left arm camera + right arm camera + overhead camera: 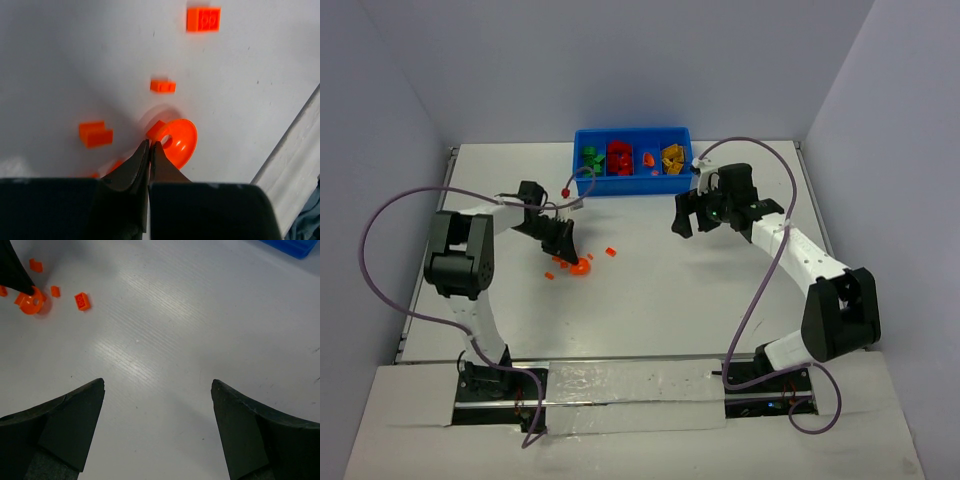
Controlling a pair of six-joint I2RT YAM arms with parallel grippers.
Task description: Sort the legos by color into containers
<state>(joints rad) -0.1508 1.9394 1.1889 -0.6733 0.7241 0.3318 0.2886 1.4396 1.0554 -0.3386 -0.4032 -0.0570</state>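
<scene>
On the left, the left gripper [149,145] is down at the table [650,300]. Its jaws are together and its tips sit against the rim of an orange round piece [179,142] with a hole through it. The wrist view does not show whether the tips pinch that rim or only touch it. A small blocky part right at the tips too belongs to the round piece.

The sound move is probably a slow, straight lift, watching whether the round piece rises. If it stays on the table, the jaws should part and close again astride the rim. Other loose orange legos [203,19] lie scattered close by and should be left undisturbed.

Farther right and at the far side stands the blue tray [632,186]. From left to right its compartments hold green, red, orange and yellow. The orange compartment [648,160], third from the left, looks like the right target, and a low release should keep the piece from bouncing over a divider.

On the right, the right gripper [157,390] hovers over bare table near the tray's right end, jaws wide apart and empty. It is best kept clear of the left arm's path.
</scene>
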